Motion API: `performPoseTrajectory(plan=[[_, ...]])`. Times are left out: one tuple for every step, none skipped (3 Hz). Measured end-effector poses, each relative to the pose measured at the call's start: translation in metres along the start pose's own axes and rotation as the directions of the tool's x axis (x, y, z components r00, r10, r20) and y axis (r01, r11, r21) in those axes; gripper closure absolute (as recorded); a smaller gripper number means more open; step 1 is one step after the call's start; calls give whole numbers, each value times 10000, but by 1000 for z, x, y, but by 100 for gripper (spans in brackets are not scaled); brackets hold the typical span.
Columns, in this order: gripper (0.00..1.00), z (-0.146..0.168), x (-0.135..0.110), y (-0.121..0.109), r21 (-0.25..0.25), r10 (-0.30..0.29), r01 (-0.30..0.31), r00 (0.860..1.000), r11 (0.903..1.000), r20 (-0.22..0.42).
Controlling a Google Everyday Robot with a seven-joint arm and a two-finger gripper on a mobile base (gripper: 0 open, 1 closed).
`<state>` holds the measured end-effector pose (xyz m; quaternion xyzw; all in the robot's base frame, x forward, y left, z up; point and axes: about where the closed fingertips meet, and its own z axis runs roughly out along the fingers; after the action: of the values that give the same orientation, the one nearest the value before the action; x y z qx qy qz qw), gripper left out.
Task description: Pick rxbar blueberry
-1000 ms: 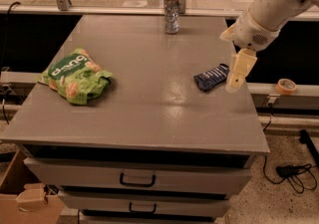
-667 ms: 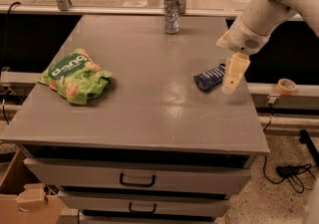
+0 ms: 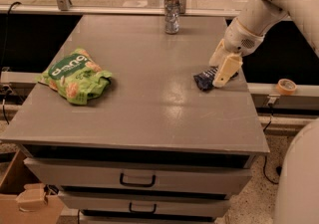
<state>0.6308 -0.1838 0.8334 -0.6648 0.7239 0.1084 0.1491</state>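
The rxbar blueberry is a small dark navy bar lying flat near the right edge of the grey table. My gripper reaches down from the upper right and sits at the bar's right end, low over the table. Its cream fingers stand apart, open, on either side of the bar's right end, which they partly hide. Nothing is held.
A large green chip bag lies at the table's left. A silver metal can stands at the far edge. A roll of tape rests on a ledge to the right. Drawers are below the tabletop.
My gripper has moved a little left and down, closing in on the right end of the bar. The bar, bag and can have not moved.
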Motion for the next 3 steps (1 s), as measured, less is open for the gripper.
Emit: performPoseTrajectory(plan=[[65,-8,-9,3,-178,-139,144,9996,9997,262],[88,-6,-14,11,-466,-211,228,9990,9987,386],[100,-8,-24,22,-741,-382,439,9964,9963,762]])
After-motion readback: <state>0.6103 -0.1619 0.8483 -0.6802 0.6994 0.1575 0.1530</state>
